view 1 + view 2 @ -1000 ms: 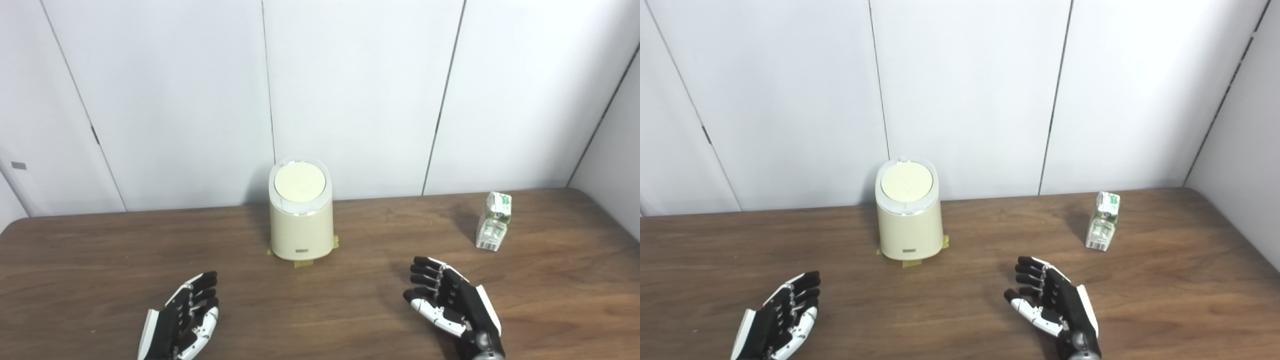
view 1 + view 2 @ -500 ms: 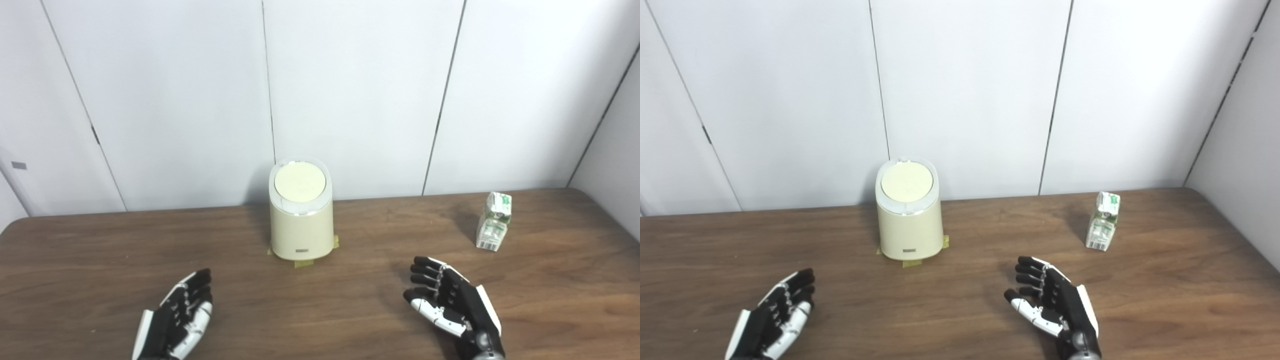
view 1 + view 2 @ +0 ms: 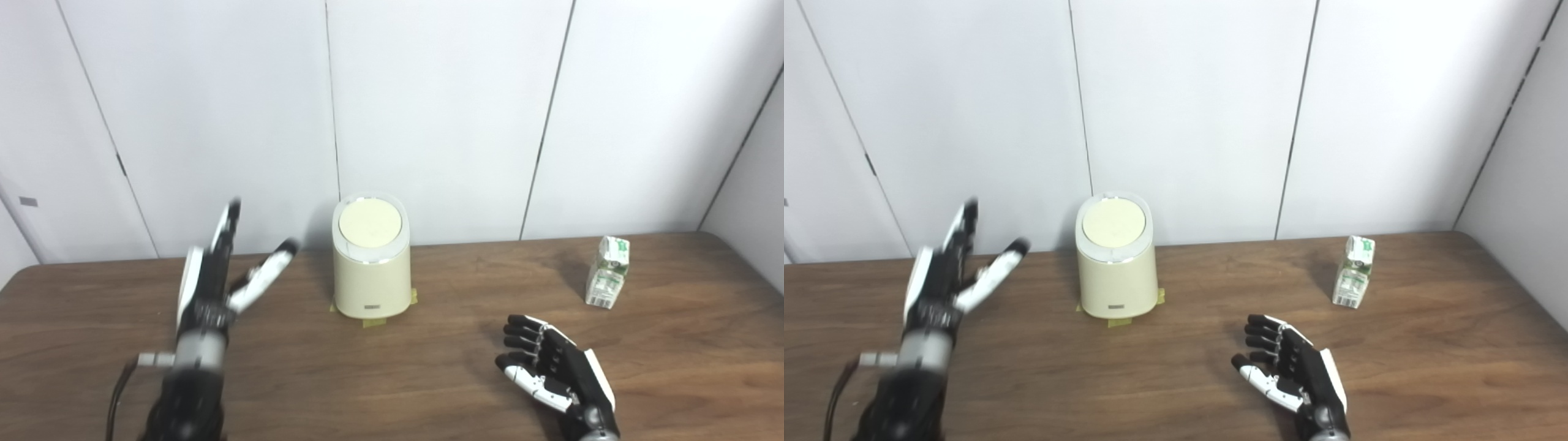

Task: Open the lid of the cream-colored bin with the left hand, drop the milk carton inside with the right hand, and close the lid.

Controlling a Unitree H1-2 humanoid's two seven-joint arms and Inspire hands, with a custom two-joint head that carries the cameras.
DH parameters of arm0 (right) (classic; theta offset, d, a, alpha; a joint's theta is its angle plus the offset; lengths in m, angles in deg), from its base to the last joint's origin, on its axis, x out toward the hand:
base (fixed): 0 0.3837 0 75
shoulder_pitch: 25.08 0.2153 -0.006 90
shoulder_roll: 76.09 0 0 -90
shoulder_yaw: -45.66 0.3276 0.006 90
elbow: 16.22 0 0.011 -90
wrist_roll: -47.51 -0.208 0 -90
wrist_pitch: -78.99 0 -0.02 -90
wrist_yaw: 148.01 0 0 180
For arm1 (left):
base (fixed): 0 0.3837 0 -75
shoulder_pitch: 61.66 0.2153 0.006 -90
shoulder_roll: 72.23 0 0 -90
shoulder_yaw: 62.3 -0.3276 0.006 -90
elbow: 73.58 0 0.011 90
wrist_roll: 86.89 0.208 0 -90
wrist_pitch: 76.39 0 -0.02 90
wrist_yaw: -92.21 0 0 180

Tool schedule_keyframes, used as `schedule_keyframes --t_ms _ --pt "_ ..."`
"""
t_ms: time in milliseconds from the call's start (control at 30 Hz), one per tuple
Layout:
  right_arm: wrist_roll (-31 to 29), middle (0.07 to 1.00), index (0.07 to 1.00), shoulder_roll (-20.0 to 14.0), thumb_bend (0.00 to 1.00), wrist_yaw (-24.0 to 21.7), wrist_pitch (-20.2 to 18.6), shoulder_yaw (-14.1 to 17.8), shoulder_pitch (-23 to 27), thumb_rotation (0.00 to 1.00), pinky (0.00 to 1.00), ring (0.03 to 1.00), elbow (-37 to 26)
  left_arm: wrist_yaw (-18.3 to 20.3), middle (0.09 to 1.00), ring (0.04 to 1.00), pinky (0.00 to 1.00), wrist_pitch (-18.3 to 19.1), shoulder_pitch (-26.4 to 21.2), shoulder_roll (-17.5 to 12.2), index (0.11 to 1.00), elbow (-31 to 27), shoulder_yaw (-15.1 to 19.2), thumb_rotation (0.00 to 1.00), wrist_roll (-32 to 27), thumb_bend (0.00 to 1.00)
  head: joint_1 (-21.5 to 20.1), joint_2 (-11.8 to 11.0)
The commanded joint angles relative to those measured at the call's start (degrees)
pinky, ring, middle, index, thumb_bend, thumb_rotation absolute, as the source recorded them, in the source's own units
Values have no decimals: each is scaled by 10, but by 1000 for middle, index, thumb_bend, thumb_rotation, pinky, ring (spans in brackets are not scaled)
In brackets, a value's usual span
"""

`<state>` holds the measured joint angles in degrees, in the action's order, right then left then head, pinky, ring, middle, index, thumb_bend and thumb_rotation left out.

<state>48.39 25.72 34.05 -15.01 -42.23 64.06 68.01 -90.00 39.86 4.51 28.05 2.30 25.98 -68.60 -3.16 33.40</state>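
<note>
Cream-colored bin point(image 3: 370, 269) lid point(image 3: 370, 222) closed, left hand point(image 3: 211, 278) raised, fingers spread, right hand point(image 3: 554, 370) open, milk carton point(image 3: 606, 272) upright

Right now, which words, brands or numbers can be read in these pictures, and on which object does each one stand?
Small dark label low on the front of the cream-colored cylindrical bin: too small to read.
Green and white print on the small milk carton: blurred, not readable.
No other text is visible.

A dark wood-grain table point(image 3: 429, 380) meets a wall of white panels point(image 3: 435, 110) split by thin dark vertical seams; another white wall point(image 3: 756, 202) closes the right side.
</note>
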Motion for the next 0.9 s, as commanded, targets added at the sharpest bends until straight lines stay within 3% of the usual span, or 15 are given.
schedule_keyframes --t_ms 0,200,333,400,533,667,867 --pt "0 717 695 1 291 -4 -3 -2 12 44 658 714 0 2 1000 1000 1000 6 -37 12 1000 11 0 421 29 863 -1 1" --pt "2 721 700 0 285 -5 -5 -4 12 42 664 717 -1 21 1000 1000 1000 7 -94 63 1000 73 24 397 133 896 -1 0" --pt "4 722 701 -2 283 -6 -11 -5 11 25 663 717 -6 98 1000 1000 991 7 -135 116 1000 114 82 415 221 869 3 2" --pt "5 726 704 -3 285 -7 -12 -6 11 39 668 722 -5 120 1000 1000 922 7 -161 136 1000 143 106 356 252 854 3 2" --pt "6 729 708 -4 284 -8 -10 -8 11 30 669 723 -4 154 1000 1000 982 7 -192 157 1000 179 130 296 322 852 2 3" --pt "11 722 705 -4 288 -7 -11 -10 9 40 658 715 -7 142 1000 1000 1000 7 -209 164 1000 219 123 282 379 885 0 4" --pt "17 726 709 -5 286 -8 -13 -14 9 41 657 719 -10 98 1000 1000 1000 6 -215 157 1000 273 111 197 351 891 -1 5"
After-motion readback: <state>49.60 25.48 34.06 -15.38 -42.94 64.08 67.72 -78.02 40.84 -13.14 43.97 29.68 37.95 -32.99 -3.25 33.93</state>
